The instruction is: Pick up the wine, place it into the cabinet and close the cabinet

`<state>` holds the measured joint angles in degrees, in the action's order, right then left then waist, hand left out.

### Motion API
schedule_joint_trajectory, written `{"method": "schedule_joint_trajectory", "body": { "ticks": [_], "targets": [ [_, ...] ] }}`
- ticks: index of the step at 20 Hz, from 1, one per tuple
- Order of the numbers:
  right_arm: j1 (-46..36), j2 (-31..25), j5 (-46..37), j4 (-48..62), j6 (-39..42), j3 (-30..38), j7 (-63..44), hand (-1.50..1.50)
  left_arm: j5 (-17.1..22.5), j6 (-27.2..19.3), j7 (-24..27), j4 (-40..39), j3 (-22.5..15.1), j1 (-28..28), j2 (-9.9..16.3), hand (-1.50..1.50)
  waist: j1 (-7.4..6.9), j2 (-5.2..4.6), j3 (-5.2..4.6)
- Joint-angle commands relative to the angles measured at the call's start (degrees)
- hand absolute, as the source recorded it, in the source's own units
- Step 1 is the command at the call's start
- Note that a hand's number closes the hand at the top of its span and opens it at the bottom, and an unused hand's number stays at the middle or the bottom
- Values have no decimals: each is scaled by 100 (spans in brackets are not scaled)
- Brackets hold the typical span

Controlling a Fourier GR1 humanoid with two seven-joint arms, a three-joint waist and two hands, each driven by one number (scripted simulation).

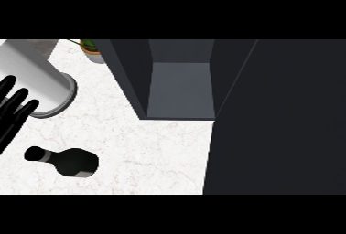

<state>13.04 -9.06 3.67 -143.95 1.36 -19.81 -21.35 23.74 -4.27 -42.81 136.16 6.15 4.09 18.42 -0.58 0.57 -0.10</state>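
**Wine bottle on the bench, cabinet open, left hand resting at the edge**

You see the wine bottle (67,161) standing on the white marbled bench (148,151) at the near left, seen from above, its capped neck toward the left and its dark body toward the right. Nothing touches it.

Your left hand (12,112) shows at the left edge of the view, its black fingers (20,98) straight and spread, holding nothing. It sits farther back than the bottle and apart from it. Your right hand does not show in this view.

The cabinet (181,87) stands at the far middle of the bench with its inside open to view, grey floor and dark walls. A large dark panel (277,128), which looks like its open door, fills the right side.

A white cylindrical canister (37,77) with a grey rim stands at the far left, just beside the fingers. A small potted plant (91,49) sits behind it, next to the cabinet's left wall.
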Motion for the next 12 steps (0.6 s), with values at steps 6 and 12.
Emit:
{"method": "schedule_joint_trajectory", "body": {
  "ticks": [6, 12],
  "targets": [
    [326, -245, 408, -1340, 14, 22, -599, -150, 1098, 662, 97, 459, 1153, -341, 101, -150, 32, 8, 1],
    [271, -147, -22, -1268, -194, -288, -563, -150, 1617, 1205, 151, 61, 1926, -646, 197, -150, 25, 9, 1]
  ]
}}
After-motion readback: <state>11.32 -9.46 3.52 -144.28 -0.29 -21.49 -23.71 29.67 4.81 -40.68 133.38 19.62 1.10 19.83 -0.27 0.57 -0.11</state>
